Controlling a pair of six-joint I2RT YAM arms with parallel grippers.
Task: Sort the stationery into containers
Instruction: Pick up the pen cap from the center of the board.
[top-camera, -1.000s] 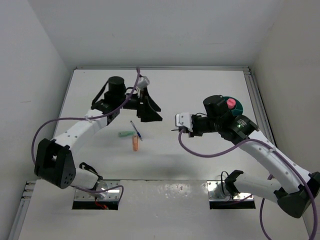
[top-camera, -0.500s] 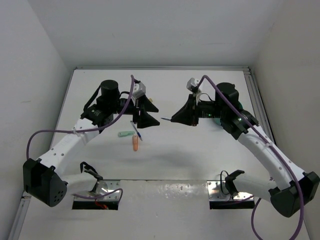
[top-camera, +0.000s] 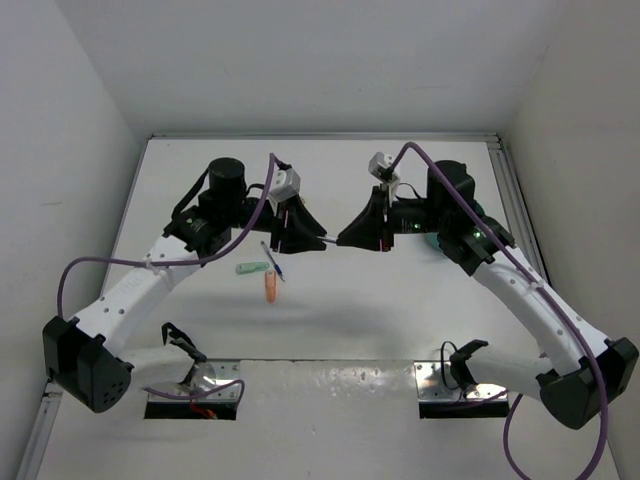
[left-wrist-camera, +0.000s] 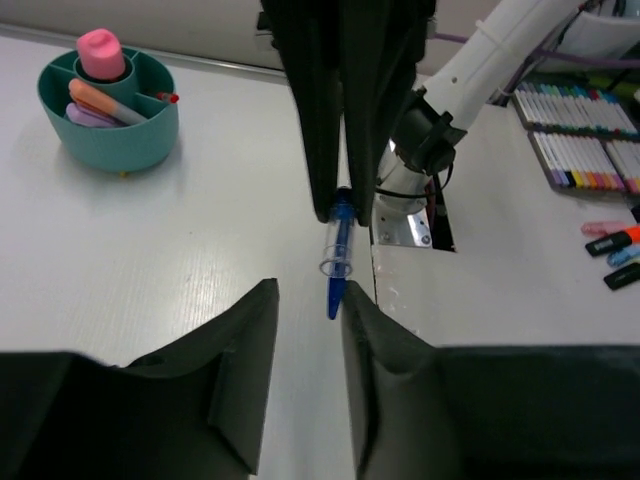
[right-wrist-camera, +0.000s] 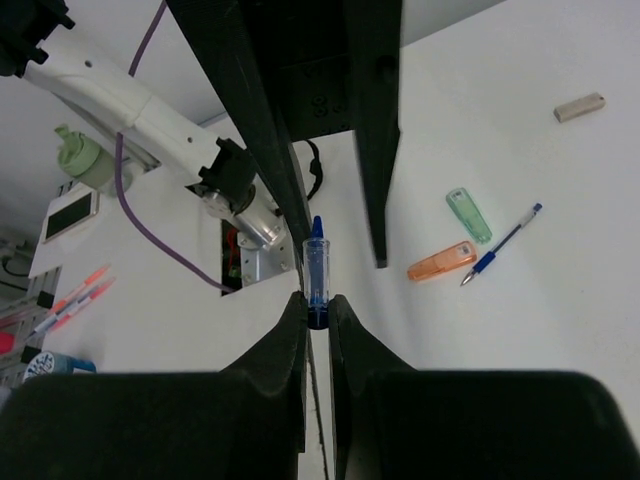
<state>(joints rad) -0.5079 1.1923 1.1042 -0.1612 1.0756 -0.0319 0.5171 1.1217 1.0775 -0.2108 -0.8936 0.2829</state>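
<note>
My right gripper (right-wrist-camera: 315, 300) is shut on the back end of a short blue pen with a clear barrel (right-wrist-camera: 316, 265), held in the air over the middle of the table. The pen (left-wrist-camera: 338, 250) points at my left gripper (left-wrist-camera: 308, 292). Its blue tip lies between the half-closed fingertips, close to the right finger (left-wrist-camera: 365, 310), with a gap to the other. In the top view the two grippers meet tip to tip (top-camera: 331, 241). The teal cup (left-wrist-camera: 110, 125) holds a pink marker (left-wrist-camera: 100, 52), an orange pen and a lilac piece. A mint-green stub (top-camera: 253, 268), an orange stub (top-camera: 269, 288) and a dark-blue pen (top-camera: 272, 260) lie on the table.
A small beige piece (right-wrist-camera: 579, 107) lies farther out on the table. Marker sets (left-wrist-camera: 575, 130) and loose markers (left-wrist-camera: 615, 240) lie on a bench beyond the table's edge. The arm base plates (top-camera: 195, 385) sit at the near edge. White walls close in three sides.
My right arm turned near the middle, carrying the blue pen. The left arm turned to face it and its jaws narrowed around the pen's tip.
</note>
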